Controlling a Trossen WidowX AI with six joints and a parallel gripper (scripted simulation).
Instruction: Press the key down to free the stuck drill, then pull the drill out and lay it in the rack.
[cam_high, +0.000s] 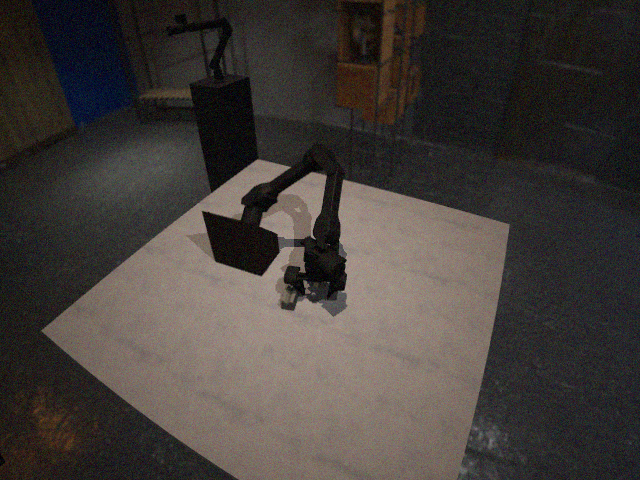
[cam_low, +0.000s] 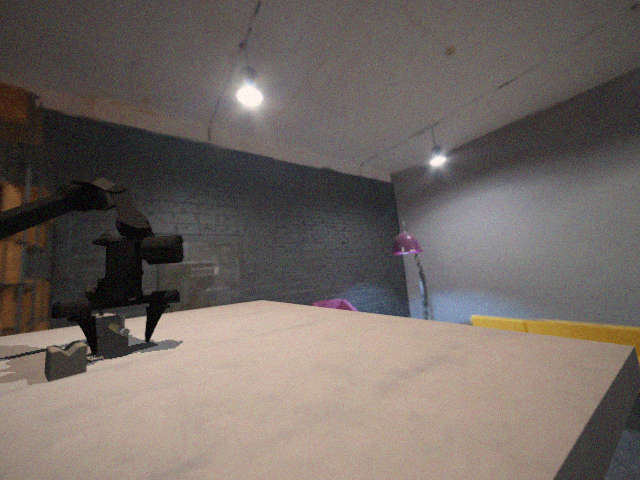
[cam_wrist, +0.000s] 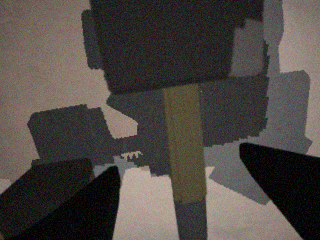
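Right now the gripper (cam_high: 317, 295) (cam_low: 121, 347) (cam_wrist: 180, 161) stands open, holding nothing, its fingertips on either side of the olive-and-grey drill (cam_wrist: 185, 145). The drill projects from the dark block (cam_low: 108, 346) (cam_wrist: 175, 45) in the wrist view. Whether the key is already down I can't fairly tell; I can't pick it out in this gloom.

If the drill is free, the step in hand looks like gripping it. Keep the fingers centred before closing, since the drill seems near the middle of the picture's gap. Close squarely on the shaft, without catching the block, then draw straight along its length; a sideways tug could bind it. The small notched block (cam_high: 288, 302) (cam_low: 66, 361), probably the rack, stands nearby and calls for a level lowering.

The pale, faintly streaked tabletop (cam_high: 361, 387) (cam_low: 336, 387) (cam_wrist: 140, 200) carries dark shadows that muddle edges around the work. Beyond it, the room is dim, with a brick wall (cam_low: 289, 232), a magenta lamp (cam_low: 407, 243), yellow seating (cam_low: 516, 325) and an orange wooden cabinet (cam_high: 356, 85).
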